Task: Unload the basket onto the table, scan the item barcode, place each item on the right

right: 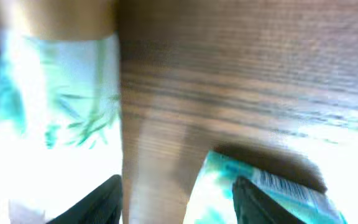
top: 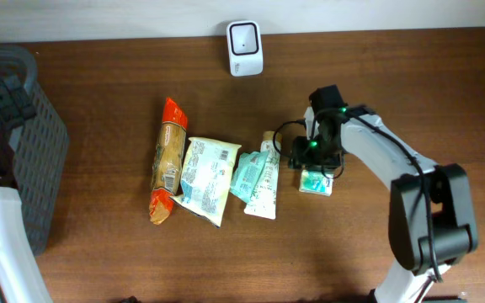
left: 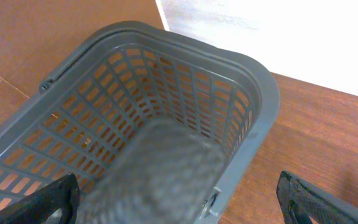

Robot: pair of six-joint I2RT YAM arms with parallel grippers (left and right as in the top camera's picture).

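Teal packet [right: 278, 193] at lower right looks light, soft, crinkly; right end effector [right: 176, 190], jaws apart, straddles its edge; pinch across its width.

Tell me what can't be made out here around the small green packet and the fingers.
Small green packet: overhead, top edge under the right gripper; grip unclear.
Barcode: right wrist view, blurred, unreadable.
Left fingers: left wrist view, cut off by the bottom edge.
Basket: overhead, cut off by the left edge.

Wooden table [top: 99, 76] carries packets [top: 206, 178], a scanner [top: 245, 48] and a basket [top: 45, 160].
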